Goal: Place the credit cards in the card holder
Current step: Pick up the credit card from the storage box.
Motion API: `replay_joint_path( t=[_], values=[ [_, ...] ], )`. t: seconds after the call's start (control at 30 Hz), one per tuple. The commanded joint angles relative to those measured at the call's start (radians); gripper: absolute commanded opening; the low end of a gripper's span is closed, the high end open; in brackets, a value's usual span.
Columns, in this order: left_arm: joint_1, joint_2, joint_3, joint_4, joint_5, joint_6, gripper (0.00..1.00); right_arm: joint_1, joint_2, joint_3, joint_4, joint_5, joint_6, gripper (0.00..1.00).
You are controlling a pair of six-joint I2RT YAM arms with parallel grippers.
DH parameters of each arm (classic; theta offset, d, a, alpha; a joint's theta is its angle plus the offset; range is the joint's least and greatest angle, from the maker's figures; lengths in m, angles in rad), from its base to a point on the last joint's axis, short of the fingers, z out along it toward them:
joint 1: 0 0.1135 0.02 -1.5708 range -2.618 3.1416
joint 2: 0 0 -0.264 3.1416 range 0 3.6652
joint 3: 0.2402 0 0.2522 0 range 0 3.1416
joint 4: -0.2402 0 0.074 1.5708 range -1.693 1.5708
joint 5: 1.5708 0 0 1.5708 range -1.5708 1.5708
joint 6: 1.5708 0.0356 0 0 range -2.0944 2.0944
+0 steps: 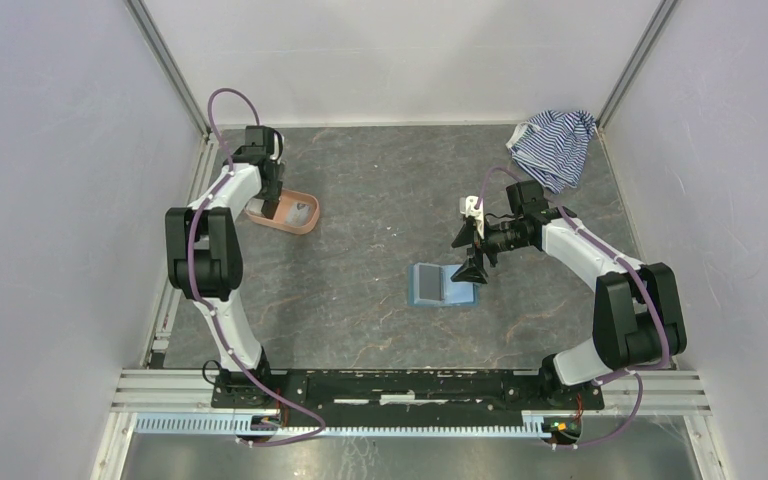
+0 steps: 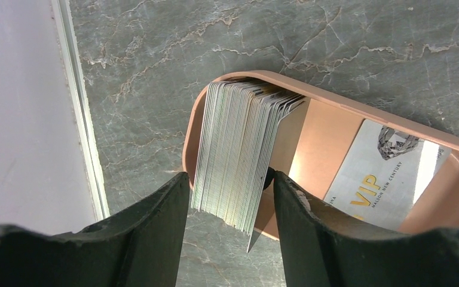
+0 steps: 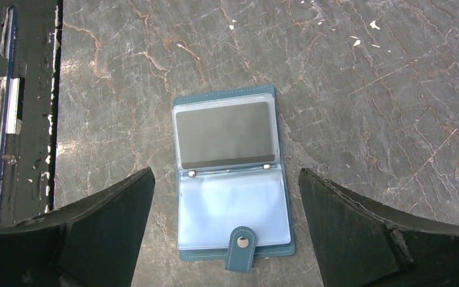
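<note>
A thick stack of whitish-grey credit cards stands on edge at one end of the salmon-pink tray. My left gripper is down in the tray at the back left, and its jaws are closing on the two sides of the stack. One more whitish card marked VIP lies flat in the tray. The teal card holder lies open on the table, with a dark card in its far sleeve and its near sleeve empty. My right gripper hovers open above it.
A blue-and-white striped cloth lies crumpled in the back right corner. Metal rails run along the left wall and the near edge. The arm bases stand at the front.
</note>
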Motion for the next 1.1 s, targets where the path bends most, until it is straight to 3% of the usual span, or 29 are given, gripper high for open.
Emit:
replay_joint_path(
  t=[0.0,0.4,1.07],
  values=[
    [0.006,-0.054,0.042,-0.004,-0.016,-0.013,0.59,-0.005,-0.006,0.038,-0.010,-0.026,-0.025,0.98],
    [0.006,-0.052,0.043,-0.015,0.016,-0.029,0.46,-0.004,-0.006,0.038,-0.012,-0.028,-0.028,0.98],
    [0.004,-0.040,0.056,-0.041,0.063,-0.041,0.10,-0.005,-0.008,0.038,-0.019,-0.028,-0.035,0.98]
  ],
)
